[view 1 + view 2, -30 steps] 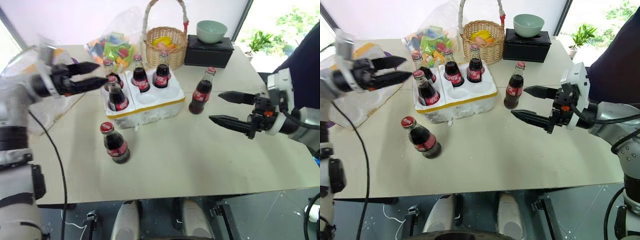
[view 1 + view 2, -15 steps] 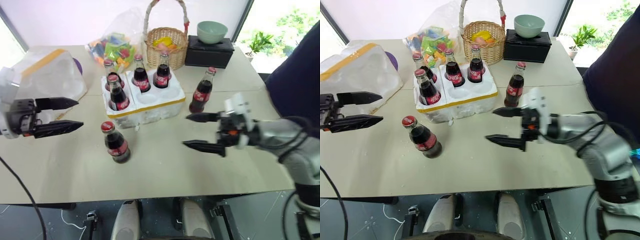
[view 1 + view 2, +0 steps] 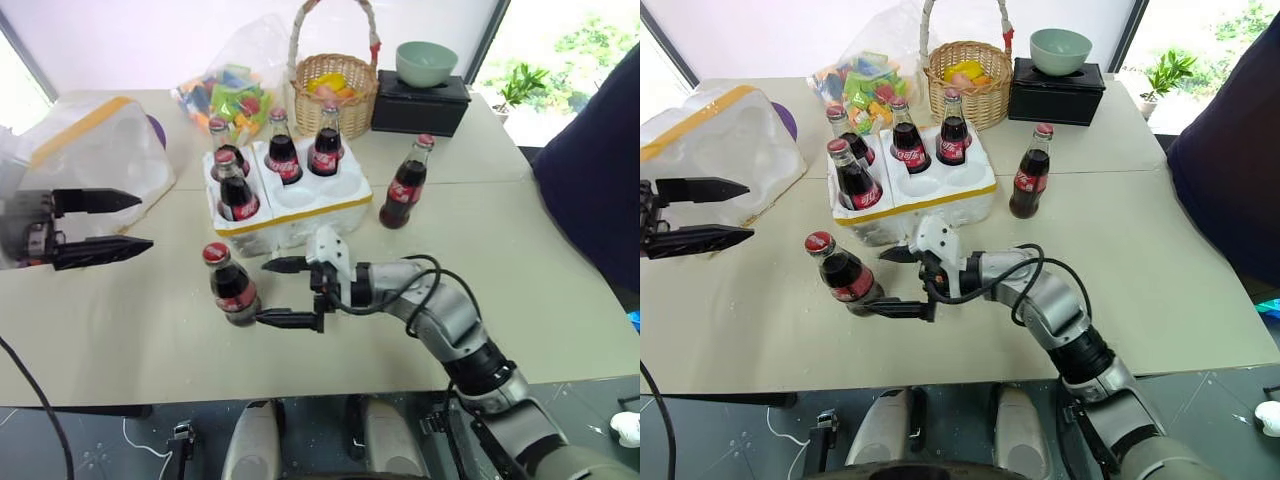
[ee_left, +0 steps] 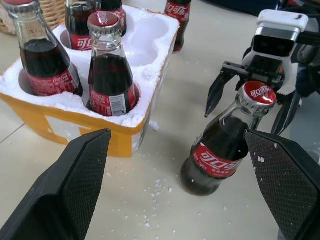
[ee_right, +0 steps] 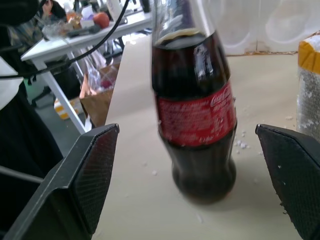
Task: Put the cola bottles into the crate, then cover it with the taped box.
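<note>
Four cola bottles (image 3: 281, 152) in crate (image 3: 300, 215) (two outside)

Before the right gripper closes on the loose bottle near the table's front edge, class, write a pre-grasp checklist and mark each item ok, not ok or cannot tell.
1. Right gripper open: ok, fingers spread wide.
2. Front cola bottle upright on the table: ok.
3. Bottle between the right gripper's fingers: not ok, the tips sit just beside it.
4. Free wells in the crate: ok, two show bare; four bottles are seated.
5. Left gripper out of the way: ok, open and off to the side.
6. Second loose bottle clear of the arm's path: cannot tell.
</note>
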